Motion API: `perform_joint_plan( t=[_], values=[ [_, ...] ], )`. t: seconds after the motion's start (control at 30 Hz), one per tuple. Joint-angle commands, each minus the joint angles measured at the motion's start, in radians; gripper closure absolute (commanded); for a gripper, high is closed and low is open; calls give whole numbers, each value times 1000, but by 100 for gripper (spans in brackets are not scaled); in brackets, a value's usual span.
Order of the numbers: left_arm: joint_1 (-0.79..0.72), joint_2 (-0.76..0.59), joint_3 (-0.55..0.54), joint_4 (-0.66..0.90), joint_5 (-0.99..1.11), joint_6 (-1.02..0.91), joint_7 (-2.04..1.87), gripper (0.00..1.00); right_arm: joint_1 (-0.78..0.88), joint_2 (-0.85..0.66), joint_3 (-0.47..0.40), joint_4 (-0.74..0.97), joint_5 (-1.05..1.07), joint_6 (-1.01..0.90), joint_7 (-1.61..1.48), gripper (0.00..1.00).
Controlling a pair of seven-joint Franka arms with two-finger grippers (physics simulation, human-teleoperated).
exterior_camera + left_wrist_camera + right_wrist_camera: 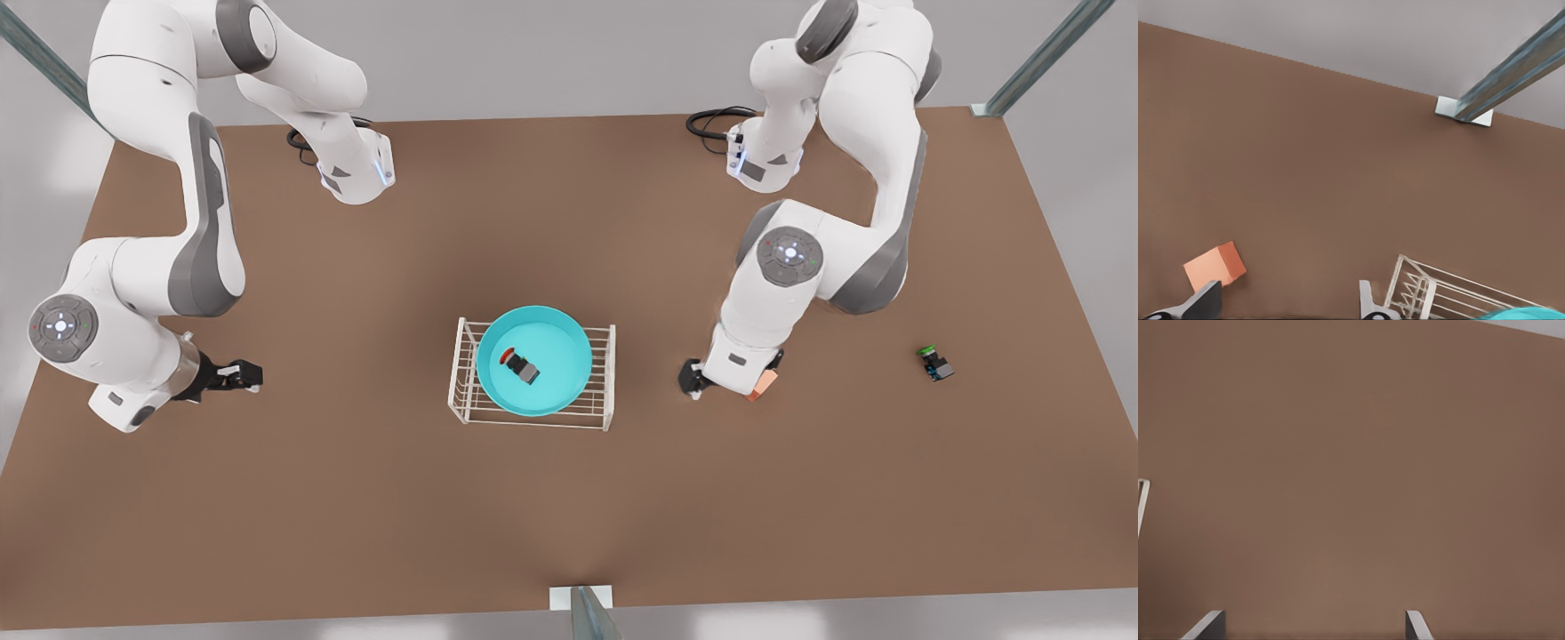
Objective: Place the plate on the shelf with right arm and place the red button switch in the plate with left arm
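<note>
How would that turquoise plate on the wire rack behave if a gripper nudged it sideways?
The plate rests on the thin bars of the shelf, so it would probably slide easily. It spans nearly the rack's whole depth, so a firm push might tip its rim over an edge. The red button switch lying loose inside would likely shift or roll.

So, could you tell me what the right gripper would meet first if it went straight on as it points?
Probably the bare table: the right gripper seems tilted downward, and the shelf lies off to one side.
</note>
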Motion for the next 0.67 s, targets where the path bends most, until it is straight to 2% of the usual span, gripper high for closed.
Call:
perform_joint_plan(
  t=[0.0, 0.03, 0.07, 0.1, 0.13, 0.27, 0.37, 0.63],
  values=[
    [29, -75, 139, 6, -66, -486, 615, 0, 0, 15, 0, 0, 0, 5, -1, 0],
    [-86, -323, 460, -335, -348, -204, 733, 0, -1, 15, -1, 0, 5, 5, -6, 0],
    [-43, -468, 503, -625, -365, 41, 990, 0, -1, 15, -1, 0, 1, 5, -3, 0],
    [-44, -384, 503, -445, -368, -48, 979, 0, -1, 15, -1, 0, 1, 5, -3, 0],
    [-52, -350, 502, -384, -368, -94, 936, 0, -1, 15, -1, 0, 1, 5, -3, 0],
    [-58, -352, 491, -374, -364, -101, 939, 0, -1, 17, -3, 0, 1, 5, -4, 0],
    [-58, -349, 420, -373, -353, -124, 930, 0, 0, 17, -1, 0, -2, 5, -4, 0],
    [-58, -338, 422, -373, -354, -115, 931, 0, 0, 18, -1, 0, 1, 5, -7, 0]
  ],
)
